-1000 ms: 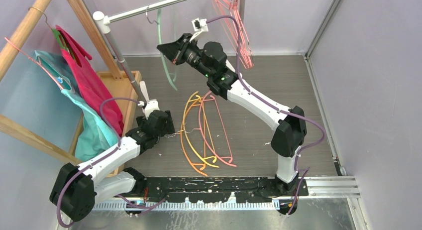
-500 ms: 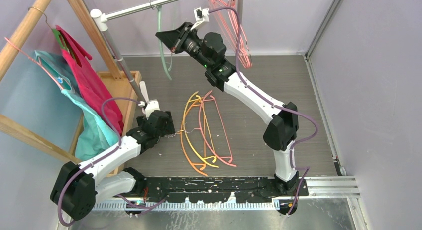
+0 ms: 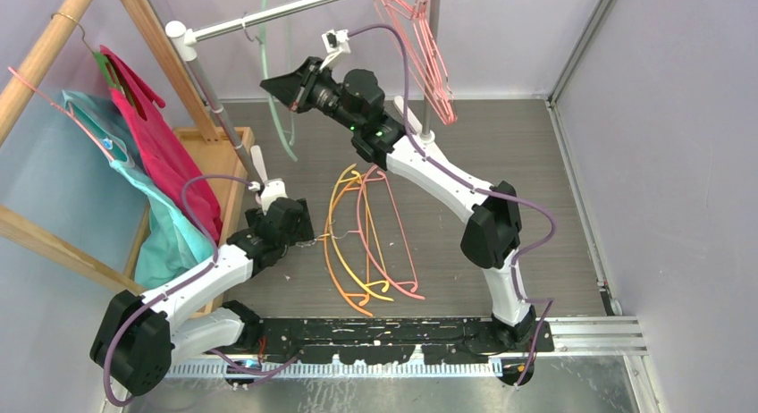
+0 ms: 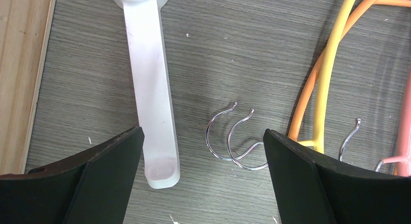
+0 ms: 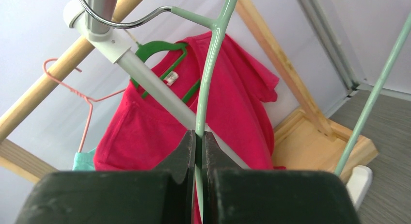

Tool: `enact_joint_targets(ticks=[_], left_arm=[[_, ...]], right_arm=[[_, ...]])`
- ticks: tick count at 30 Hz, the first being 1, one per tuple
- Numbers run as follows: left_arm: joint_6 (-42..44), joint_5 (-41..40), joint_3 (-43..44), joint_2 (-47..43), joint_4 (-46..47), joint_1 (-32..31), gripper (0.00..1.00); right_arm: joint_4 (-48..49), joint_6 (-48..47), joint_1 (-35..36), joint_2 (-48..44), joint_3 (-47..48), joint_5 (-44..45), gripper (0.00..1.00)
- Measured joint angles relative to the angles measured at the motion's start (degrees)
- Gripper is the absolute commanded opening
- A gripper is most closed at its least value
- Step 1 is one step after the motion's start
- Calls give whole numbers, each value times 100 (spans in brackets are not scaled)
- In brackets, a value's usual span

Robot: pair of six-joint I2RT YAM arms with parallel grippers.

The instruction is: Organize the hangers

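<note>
My right gripper (image 3: 271, 82) (image 5: 198, 136) is shut on a pale green hanger (image 3: 279, 118) (image 5: 213, 54), held up at the metal rail (image 3: 268, 12); its metal hook (image 5: 121, 21) curls round the rail (image 5: 99, 10). Several pink wire hangers (image 3: 420, 46) hang at the rail's right end. Orange, yellow and pink hangers (image 3: 366, 239) lie on the floor in the middle. My left gripper (image 3: 299, 243) (image 4: 203, 185) is open and low over the floor, with two metal hooks (image 4: 232, 139) between its fingers and the orange and yellow hangers (image 4: 324, 88) at its right.
A wooden rack (image 3: 54, 55) at the left carries a magenta garment (image 3: 156, 136) and a teal one (image 3: 143, 207). A wooden base (image 3: 223, 181) and a white foot (image 4: 150, 88) of the rail stand lie beside my left gripper. Walls close in at the back and right.
My right gripper has moved left along the rail with the pale green hanger. The left arm has not moved.
</note>
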Motion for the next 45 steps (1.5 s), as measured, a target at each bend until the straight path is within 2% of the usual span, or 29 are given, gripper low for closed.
enact_joint_targets(ticks=[8, 12, 16, 25, 31, 34, 39, 45], left_arm=[[0, 0, 0, -2, 0, 0, 98], [0, 0, 0, -2, 0, 0, 98], [2, 0, 0, -2, -2, 0, 98], [7, 0, 2, -4, -11, 0, 98], [26, 22, 0, -7, -9, 0, 98], [31, 55, 0, -22, -7, 0, 98], [46, 68, 2, -39, 0, 0, 98], [42, 127, 2, -15, 0, 0, 98]], right_arm=[[-11, -46, 313, 254, 308, -168, 2], [46, -66, 328, 254, 260, -170, 18], [120, -232, 306, 90, -125, -186, 43], [-284, -929, 345, -962, -2020, 321, 69], [-323, -1478, 352, -2177, -3401, 859, 73], [-404, -1779, 361, -3056, -4476, 1228, 74], [-664, -2059, 442, -3591, -5421, 1705, 74], [-1318, -2260, 754, -3698, -6537, 2218, 70]])
